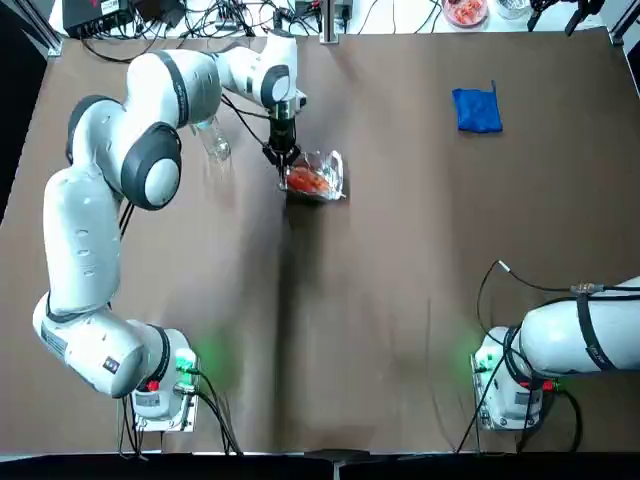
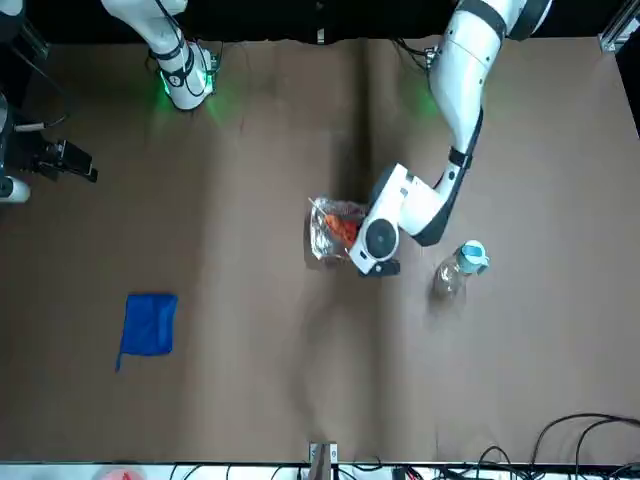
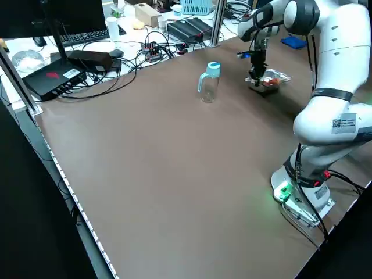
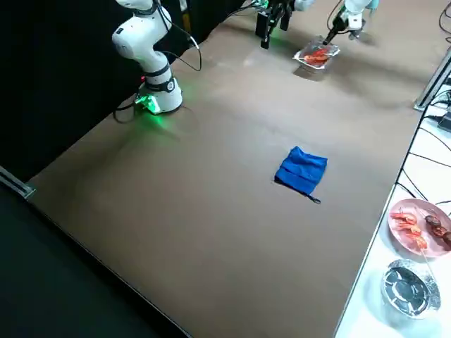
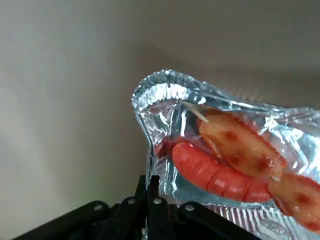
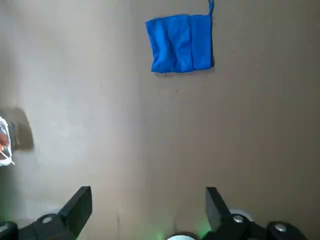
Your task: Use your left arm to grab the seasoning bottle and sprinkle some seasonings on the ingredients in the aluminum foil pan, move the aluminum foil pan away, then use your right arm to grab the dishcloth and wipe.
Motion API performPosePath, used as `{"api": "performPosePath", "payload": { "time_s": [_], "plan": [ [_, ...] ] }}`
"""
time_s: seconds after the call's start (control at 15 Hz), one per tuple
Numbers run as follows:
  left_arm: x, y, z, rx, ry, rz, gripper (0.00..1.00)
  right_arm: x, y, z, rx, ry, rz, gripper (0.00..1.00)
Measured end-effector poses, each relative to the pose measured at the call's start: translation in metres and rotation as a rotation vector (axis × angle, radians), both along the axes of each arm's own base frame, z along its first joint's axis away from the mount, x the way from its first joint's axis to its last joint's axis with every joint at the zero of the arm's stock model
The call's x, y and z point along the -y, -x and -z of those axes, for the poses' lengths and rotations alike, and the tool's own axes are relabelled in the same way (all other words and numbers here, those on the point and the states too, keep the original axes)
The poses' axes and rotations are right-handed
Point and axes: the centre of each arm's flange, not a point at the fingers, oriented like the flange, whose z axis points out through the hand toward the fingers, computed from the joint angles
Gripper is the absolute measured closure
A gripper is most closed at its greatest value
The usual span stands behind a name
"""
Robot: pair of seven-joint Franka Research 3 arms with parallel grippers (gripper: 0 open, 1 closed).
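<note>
Foil-pan removal step, judged from the scene: the left hand [image 1: 281,157] is pinched shut on the near rim of the small crinkled silver aluminum foil pan [image 1: 322,175], its fingers [image 5: 150,200] closed together on the thin edge. The pan, holding red-orange sausage-like ingredients [image 5: 235,162], sits on the brown counter [image 1: 400,300] at about 1 o'clock from the left arm's base in the top view. The clear seasoning bottle with the light-blue cap [image 2: 462,266] stands upright just beside the arm, at 9 o'clock of the pan in the top view, apart from the hand.

Risks: the foil is soft, so a pull by one rim may crumple or tear it, or tip the food out; a slip would leave the pan behind. A sideways sweep toward 9 o'clock could knock the bottle over.

Pose: the left arm [image 1: 130,150] reaches far forward, wrist pointing down at a slant. The right hand [image 6: 145,205] hangs high near its base, fingers spread wide, well apart from the bright blue folded dishcloth [image 1: 477,109] at 2 o'clock of the pan.
</note>
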Motion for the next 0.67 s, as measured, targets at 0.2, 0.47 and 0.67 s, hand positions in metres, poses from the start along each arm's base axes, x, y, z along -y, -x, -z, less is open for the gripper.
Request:
{"api": "performPosePath", "payload": {
  "time_s": [0.2, 0.47, 0.67],
  "plan": [
    [0.021, 0.030, 0.000, -0.079, -0.006, 0.059, 0.98, -0.011, -0.003, 0.009, -0.019, -0.001, -0.021, 0.00],
    [0.028, 0.059, 0.006, -0.144, -0.034, 0.092, 0.96, -0.011, -0.030, 0.058, -0.054, 0.004, -0.015, 0.00],
    [0.030, 0.070, 0.012, -0.155, -0.070, 0.058, 0.71, -0.006, -0.067, 0.130, -0.067, 0.013, 0.003, 0.00]
  ]
}}
